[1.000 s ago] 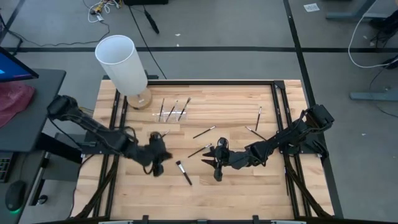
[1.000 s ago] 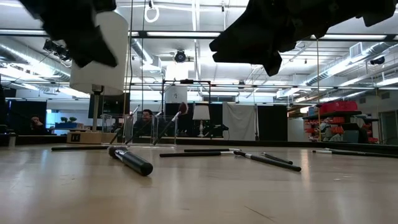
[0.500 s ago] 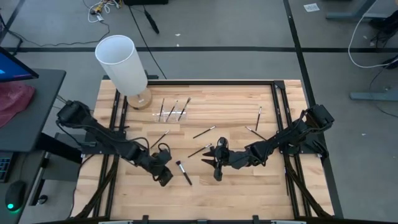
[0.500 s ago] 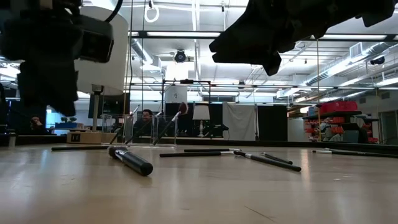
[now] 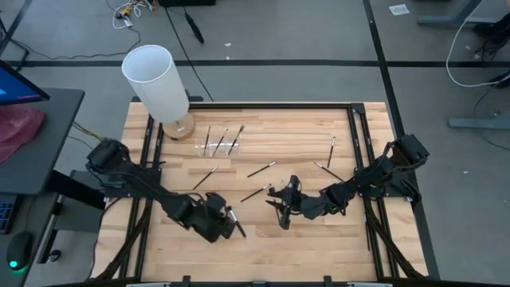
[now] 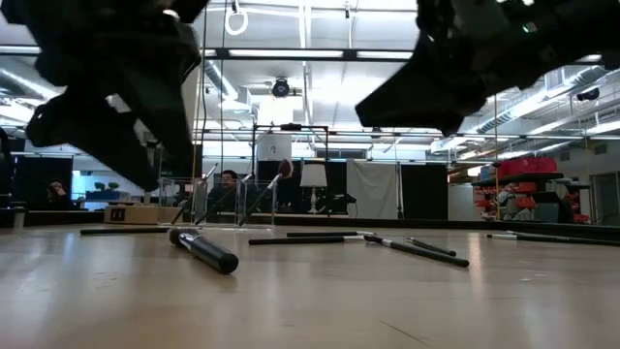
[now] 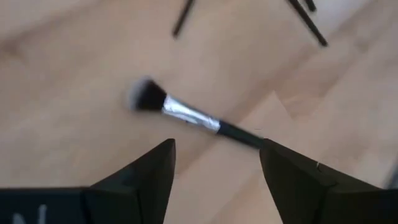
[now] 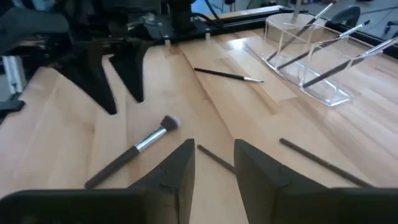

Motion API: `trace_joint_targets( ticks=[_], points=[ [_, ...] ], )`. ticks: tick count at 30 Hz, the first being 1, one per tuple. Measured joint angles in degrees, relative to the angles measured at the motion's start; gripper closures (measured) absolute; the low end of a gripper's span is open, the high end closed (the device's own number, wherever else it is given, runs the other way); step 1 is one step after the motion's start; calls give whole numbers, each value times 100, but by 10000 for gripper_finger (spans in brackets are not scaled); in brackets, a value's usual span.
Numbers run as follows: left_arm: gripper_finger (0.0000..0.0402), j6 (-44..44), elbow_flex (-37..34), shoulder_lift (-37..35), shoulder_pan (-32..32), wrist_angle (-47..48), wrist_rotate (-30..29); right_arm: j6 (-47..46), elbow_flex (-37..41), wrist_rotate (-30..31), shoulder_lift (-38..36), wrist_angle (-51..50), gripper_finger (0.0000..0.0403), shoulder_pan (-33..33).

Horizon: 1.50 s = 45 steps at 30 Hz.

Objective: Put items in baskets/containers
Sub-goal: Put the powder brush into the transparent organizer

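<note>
left gripper (image 7: 214,163): fingers spread wide, nothing held, hung just above the thick brush (image 7: 186,115).
thick brush: light, stiff, slick handle, soft head; best pinched mid-handle past the silver ferrule.
right gripper (image 8: 214,163): narrowly parted, empty, near the same brush on its far side.
loose brushes: six counted on the table (image 5: 303,239), the farthest well beyond both grippers.
clear holder (image 8: 305,62): farthest back, three brushes leaned in it.

Three brushes (image 5: 221,141) stand in the clear holder (image 5: 223,147) just beside the white cylinder (image 5: 156,80).
</note>
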<state>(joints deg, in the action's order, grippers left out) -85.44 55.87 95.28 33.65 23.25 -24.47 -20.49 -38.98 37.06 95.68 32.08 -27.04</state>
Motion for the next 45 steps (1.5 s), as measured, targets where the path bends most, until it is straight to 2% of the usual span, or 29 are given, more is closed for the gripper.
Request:
trace_joint_targets(
  ticks=[3,7,13,23,35,45],
  points=[
    [175,-50,591,461,-4,618,-253,5,325,2,0,700,289,-67],
    [181,-52,1290,1069,-47,1228,-262,68,695,7,0,1435,289,-121],
    [181,-258,1870,1641,-101,2034,-428,198,895,13,0,1859,289,-147],
    [181,-884,1865,1725,-129,2120,-836,299,901,0,0,1940,289,-147],
    [181,-1757,1868,1998,10,2456,-697,348,901,-2,0,1928,289,-147],
    [181,-1737,1874,2195,-4,2099,-583,350,901,-3,0,1953,289,-147]
  ],
)
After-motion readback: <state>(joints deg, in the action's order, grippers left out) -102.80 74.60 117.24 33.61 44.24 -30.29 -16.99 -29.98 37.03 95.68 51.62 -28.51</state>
